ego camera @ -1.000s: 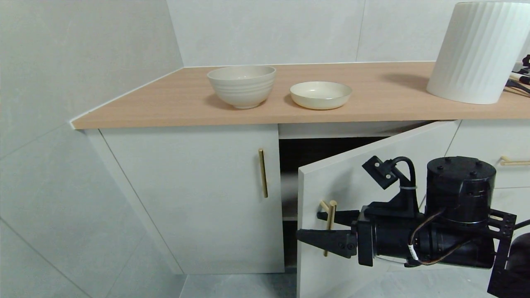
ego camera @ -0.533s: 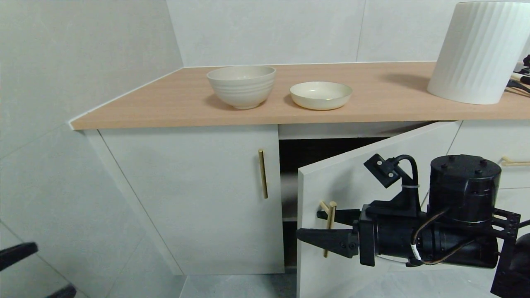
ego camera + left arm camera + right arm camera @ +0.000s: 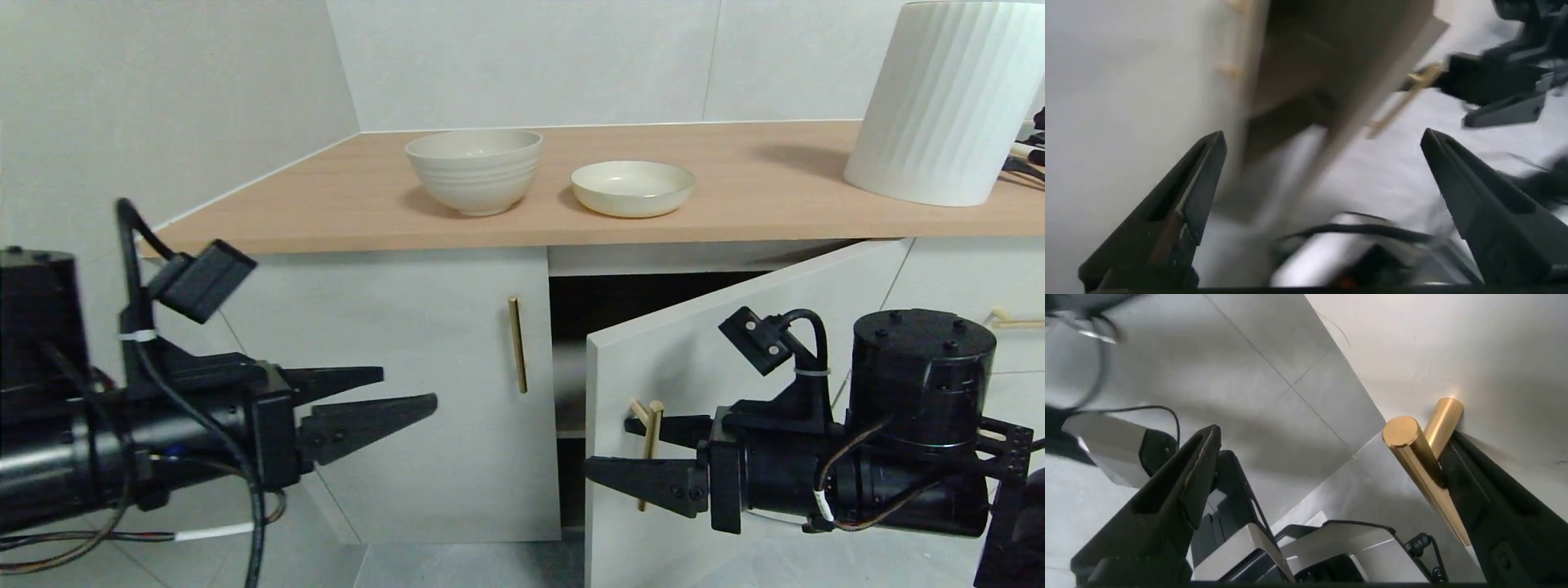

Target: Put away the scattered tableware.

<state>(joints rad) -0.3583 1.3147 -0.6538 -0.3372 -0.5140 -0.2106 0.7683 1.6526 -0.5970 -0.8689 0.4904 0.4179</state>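
door ajar, tableware on the worktop

the right claw is spread, its fingers either side of the gold handle on the right cabinet door, which stands partly open. the left claw, also spread and holding nothing, hangs before the closed left door. the bowl and shallow dish sit side by side on the worktop above. to open the door well, hook the handle and follow the door's arc, left arm clear.
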